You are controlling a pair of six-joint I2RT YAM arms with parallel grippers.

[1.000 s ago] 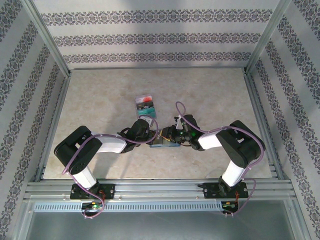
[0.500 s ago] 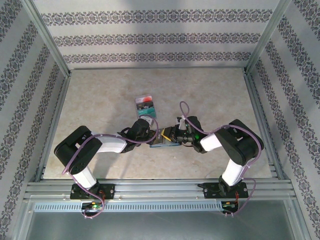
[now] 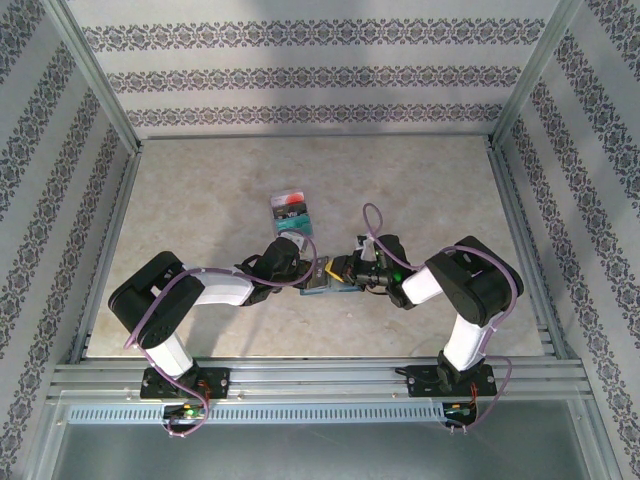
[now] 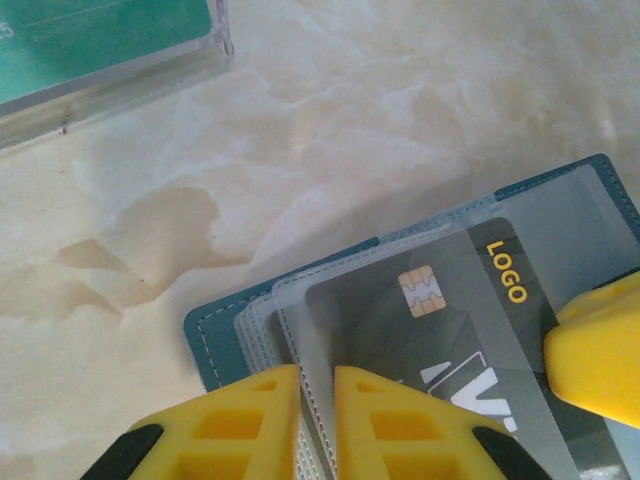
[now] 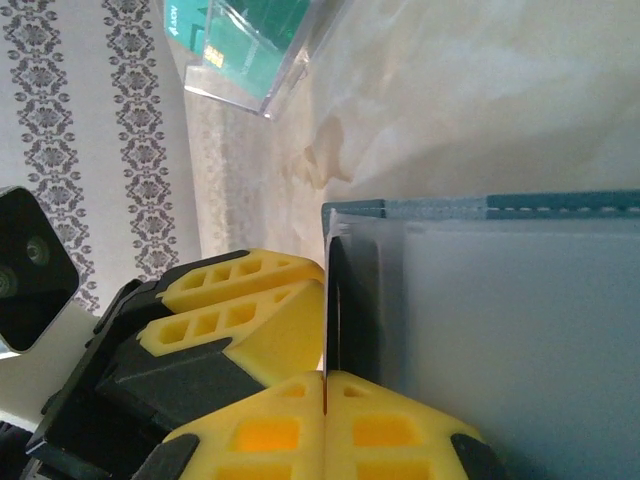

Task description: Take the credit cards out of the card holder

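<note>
Since the earlier frame, the right gripper (image 5: 325, 385) had been moved a short way rightward, away from the left gripper (image 4: 317, 375), and its jaws had been brought together. The left arm was found unchanged.

The slate-blue fabric card holder (image 4: 215, 335) was laid open and flat on the beige marbled table (image 3: 200, 200), near the table's middle, between the two grippers. A dark grey plastic credit card (image 4: 450, 300), marked with a chip and the word "LOGO", was seated under the holder's clear inner sleeve.

The yellow fingers (image 4: 225, 420) of the left gripper were closed to a narrow gap, and the near edge of the card holder was pinched between them. The yellow fingers (image 5: 390, 425) of the right gripper were pressed fully together on the thin edge of the dark grey card at the holder's opposite side.

A teal-green card in a clear case (image 3: 297, 227) was lying on the table just beyond the holder, apart from it. A red-and-black card (image 3: 290, 207) was lying directly behind the teal one.
</note>
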